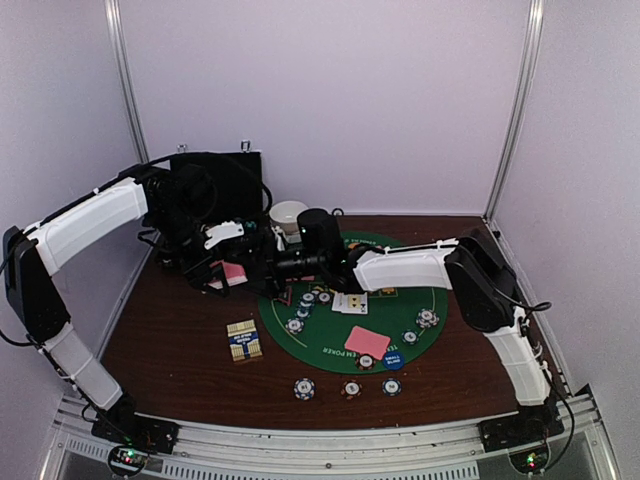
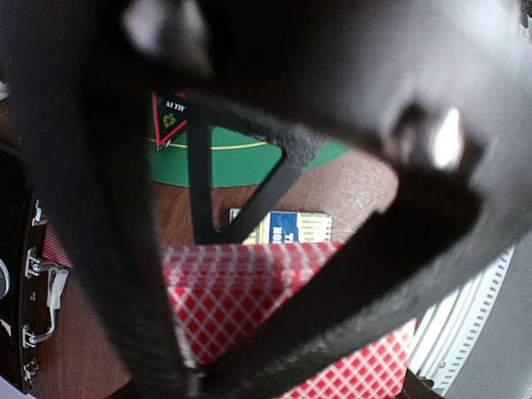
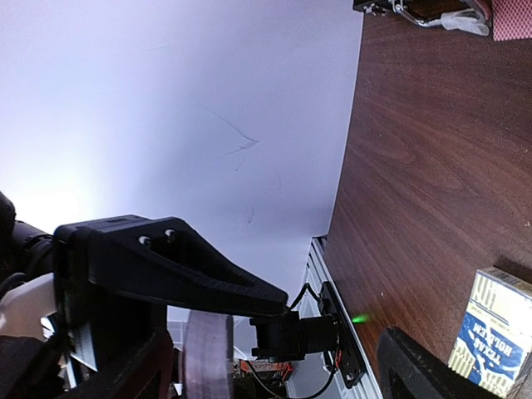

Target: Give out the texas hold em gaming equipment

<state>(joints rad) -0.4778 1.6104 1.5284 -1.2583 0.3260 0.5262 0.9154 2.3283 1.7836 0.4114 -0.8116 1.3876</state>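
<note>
We see left pincer [image 1: 222, 274] clamped on pink-backed playing cards [image 2: 241, 291]; right pincer [image 1: 258, 264] just beside, gaping wide, holding nothing.

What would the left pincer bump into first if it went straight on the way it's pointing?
Probably the blue-and-yellow card box, just past the red-checked cards it holds, though depth is unclear.

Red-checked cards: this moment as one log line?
left fingers shut on red-checked playing cards | right fingers open | blue-and-cream card box on brown wooden table
</note>
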